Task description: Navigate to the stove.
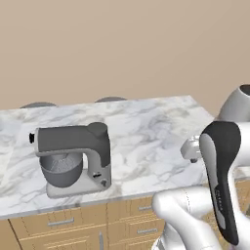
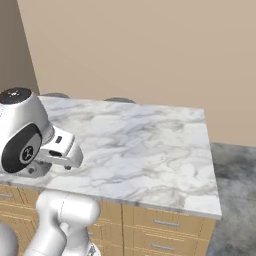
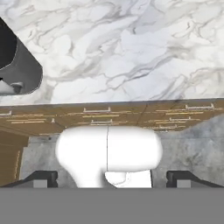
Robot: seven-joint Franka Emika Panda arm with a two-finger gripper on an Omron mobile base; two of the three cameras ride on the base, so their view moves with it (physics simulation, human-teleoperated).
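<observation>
Hand [image 3: 112,178]: seen in the hand view, its two dark fingertips [image 3: 41,178] sit well apart at the lower corners with nothing between them, so the hand is released and bare. It looks down past the front edge of the table.
Arm: rises at the lower right of the left base view, white with a dark band, and folds over in front of the table; in the right base view its round joint sits at the left, above the table's near edge.
Floor [image 2: 235,200]: grey and mottled, to the right of the table in the right base view and below the drawers in the hand view.
Drawers [image 1: 63,225]: light wood fronts with thin silver handles run under the table's front edge.
Table [image 2: 150,150]: white marble top with grey veins, an island standing clear of the wall, its right end cut square.
Stand mixer [image 1: 73,158]: grey, with a steel bowl under its head, upright on the left part of the table near the front edge; the hand view catches its dark corner at the upper left.
Stools [image 1: 111,99]: two rounded dark tops peek over the far edge of the table.
Wall [image 1: 122,44]: plain tan, behind the table.
Stove: cannot tell where it stands from these views.
</observation>
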